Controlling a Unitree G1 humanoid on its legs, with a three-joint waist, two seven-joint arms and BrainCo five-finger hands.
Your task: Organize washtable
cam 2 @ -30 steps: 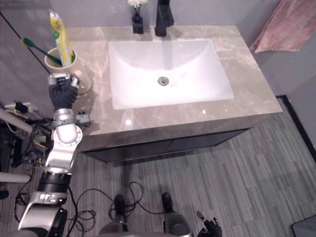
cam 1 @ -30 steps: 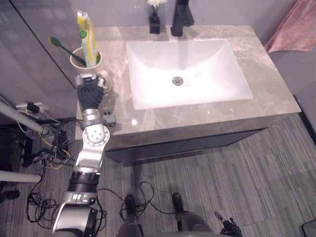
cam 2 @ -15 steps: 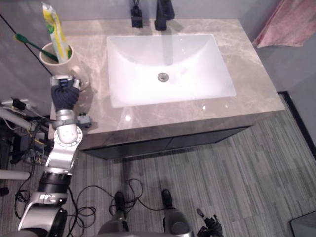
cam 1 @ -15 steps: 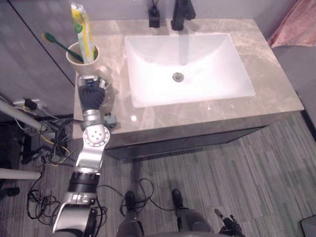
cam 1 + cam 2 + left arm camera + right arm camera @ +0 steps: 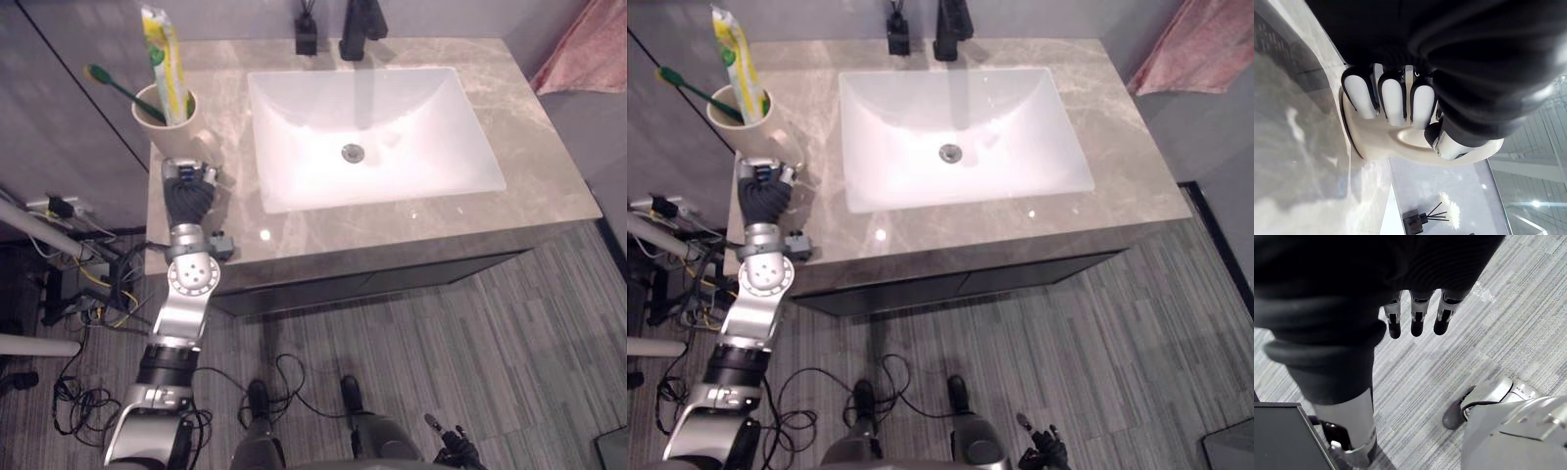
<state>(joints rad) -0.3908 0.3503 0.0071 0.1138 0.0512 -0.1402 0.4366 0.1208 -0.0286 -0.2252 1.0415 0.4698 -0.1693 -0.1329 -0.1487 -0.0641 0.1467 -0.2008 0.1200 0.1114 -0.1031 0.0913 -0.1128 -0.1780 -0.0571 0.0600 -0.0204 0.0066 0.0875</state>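
Left hand (image 5: 186,191) was at the table's (image 5: 549,166) near-left part, just in front of the beige mug (image 5: 178,132). In the left wrist view its fingers (image 5: 1393,100) were curled down onto the mug's side and the thumb sat tucked in the handle loop, so the hand had hold of the mug by the handle. The mug stood upright at the table's left edge, left of the sink (image 5: 294,147), touching the hand. A green toothbrush (image 5: 113,83) leaned out of the mug toward the left, and a yellow-green-white toothpaste tube (image 5: 167,69) stood up in it, head end up. The white rectangular sink took the middle of the marble table, drain in its centre, nothing in the basin. A black faucet (image 5: 361,29) was at the back edge behind the sink, and a small black diffuser (image 5: 307,37) just left of the faucet; the left wrist view showed sticks and white flowers in it. A pink towel (image 5: 588,49) hung at far right, off the table. Right hand (image 5: 1417,320) hung down low over the grey plank floor (image 5: 1508,333), well apart from the table, fingers straight and relaxed, holding nothing.
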